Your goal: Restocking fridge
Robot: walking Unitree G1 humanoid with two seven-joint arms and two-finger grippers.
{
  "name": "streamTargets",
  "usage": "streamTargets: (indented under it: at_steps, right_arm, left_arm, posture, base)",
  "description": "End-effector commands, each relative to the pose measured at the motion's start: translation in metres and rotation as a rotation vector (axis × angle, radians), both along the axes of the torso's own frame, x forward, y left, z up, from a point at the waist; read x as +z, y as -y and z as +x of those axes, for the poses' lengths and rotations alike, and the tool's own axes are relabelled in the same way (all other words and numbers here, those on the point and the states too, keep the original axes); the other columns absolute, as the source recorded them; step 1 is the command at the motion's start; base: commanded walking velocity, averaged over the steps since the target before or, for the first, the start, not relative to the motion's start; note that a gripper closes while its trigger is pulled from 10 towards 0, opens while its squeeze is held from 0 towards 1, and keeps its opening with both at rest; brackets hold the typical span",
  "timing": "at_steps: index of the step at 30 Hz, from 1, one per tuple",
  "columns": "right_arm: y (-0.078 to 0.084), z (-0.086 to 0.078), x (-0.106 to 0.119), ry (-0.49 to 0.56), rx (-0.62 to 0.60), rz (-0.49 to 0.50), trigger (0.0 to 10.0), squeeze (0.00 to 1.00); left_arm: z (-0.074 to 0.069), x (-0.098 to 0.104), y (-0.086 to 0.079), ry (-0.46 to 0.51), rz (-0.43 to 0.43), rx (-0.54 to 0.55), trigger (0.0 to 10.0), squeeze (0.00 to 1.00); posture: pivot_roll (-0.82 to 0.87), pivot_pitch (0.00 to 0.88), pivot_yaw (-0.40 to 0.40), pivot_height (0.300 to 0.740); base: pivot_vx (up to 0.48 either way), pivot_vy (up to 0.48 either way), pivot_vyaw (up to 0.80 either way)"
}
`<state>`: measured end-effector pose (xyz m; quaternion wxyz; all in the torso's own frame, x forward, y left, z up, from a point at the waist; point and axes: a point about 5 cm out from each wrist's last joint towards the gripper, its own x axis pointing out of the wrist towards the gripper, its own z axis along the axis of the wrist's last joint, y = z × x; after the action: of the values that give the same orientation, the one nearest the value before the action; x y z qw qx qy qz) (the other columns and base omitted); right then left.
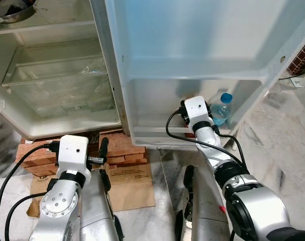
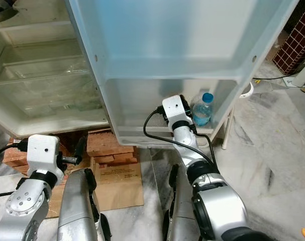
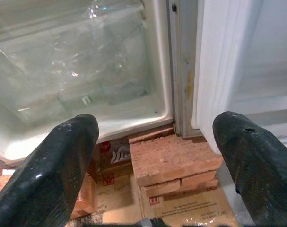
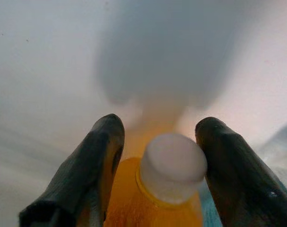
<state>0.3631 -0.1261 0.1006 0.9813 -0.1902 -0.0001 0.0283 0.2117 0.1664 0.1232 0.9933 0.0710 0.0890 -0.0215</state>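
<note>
The fridge stands open, and its door shelf (image 1: 152, 136) hangs low in front of me. My right gripper (image 4: 160, 126) reaches into that shelf, fingers on either side of an orange bottle (image 4: 152, 208) with a white cap (image 4: 172, 165), open around its neck. In the head views the white wrist block (image 1: 197, 113) hides the fingers. A clear water bottle (image 1: 220, 111) with a blue cap stands in the same shelf, just right of the wrist. My left gripper (image 1: 104, 163) hangs low by the fridge's base, open, with nothing between its fingers (image 3: 53, 175).
A clear crisper drawer (image 1: 57, 80) fills the bottom of the fridge body, and a metal bowl (image 1: 11, 10) sits on the shelf above. Red bricks (image 1: 119, 148) prop up the fridge, with flat cardboard (image 1: 132, 188) on the marble floor. A cable (image 2: 273, 78) runs at the right.
</note>
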Motion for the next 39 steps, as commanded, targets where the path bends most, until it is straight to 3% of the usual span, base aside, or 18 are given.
streamTargets:
  at_steps: [1, 3, 15, 24, 28, 30, 32, 36, 39]
  right_arm:
    - [0.001, 0.003, 0.003, -0.001, -0.006, 0.014, 10.0, 0.82]
    - [0.000, 0.004, 0.005, 0.008, -0.001, 0.024, 10.0, 1.00]
    - [0.002, 0.005, 0.029, 0.145, 0.020, 0.101, 10.0, 1.00]
    - [0.013, -0.008, 0.029, 0.189, 0.042, 0.130, 10.0, 1.00]
    - [0.015, -0.024, 0.025, 0.195, 0.069, 0.155, 10.0, 1.00]
    - [0.015, -0.046, 0.019, 0.181, 0.113, 0.188, 10.0, 1.00]
    - [0.014, -0.051, 0.017, 0.174, 0.126, 0.195, 10.0, 1.00]
    - [0.015, -0.081, 0.004, 0.084, 0.201, 0.246, 10.0, 1.00]
    - [0.018, -0.091, 0.001, 0.055, 0.210, 0.259, 10.0, 1.00]
  left_arm:
    - [0.000, -0.003, -0.003, -0.018, 0.018, 0.021, 10.0, 0.00]
    - [0.001, -0.004, -0.003, -0.021, 0.019, 0.024, 10.0, 0.00]
    - [0.003, -0.010, -0.011, -0.040, 0.035, 0.044, 10.0, 0.00]
    - [0.011, -0.013, 0.000, -0.028, -0.019, 0.044, 10.0, 0.00]
    - [0.012, -0.015, 0.003, -0.026, -0.019, 0.058, 10.0, 0.00]
    - [0.013, -0.018, 0.005, -0.028, -0.031, 0.068, 10.0, 0.00]
    - [0.014, -0.019, 0.005, -0.030, -0.033, 0.066, 10.0, 0.00]
    - [0.019, -0.021, 0.011, -0.021, -0.046, 0.059, 10.0, 0.00]
    - [0.021, -0.021, 0.012, -0.018, -0.053, 0.060, 10.0, 0.00]
  posture:
    - [0.20, 0.126, 0.005, 0.482]
    - [0.19, 0.122, 0.005, 0.482]
    - [0.17, 0.082, -0.006, 0.482]
    - [0.14, 0.038, -0.023, 0.482]
    - [0.12, 0.018, -0.036, 0.482]
    - [0.10, 0.000, -0.048, 0.482]
    - [0.10, 0.000, -0.050, 0.482]
    - [0.08, 0.000, -0.059, 0.482]
    - [0.07, 0.000, -0.058, 0.482]
  base:
    - [0.000, 0.000, 0.00]
    - [0.000, 0.000, 0.00]
    - [0.000, 0.000, 0.00]
    - [0.000, 0.000, 0.00]
    - [0.000, 0.000, 0.00]
    - [0.000, 0.000, 0.00]
    - [0.000, 0.000, 0.00]
    - [0.000, 0.000, 0.00]
    - [0.000, 0.000, 0.00]
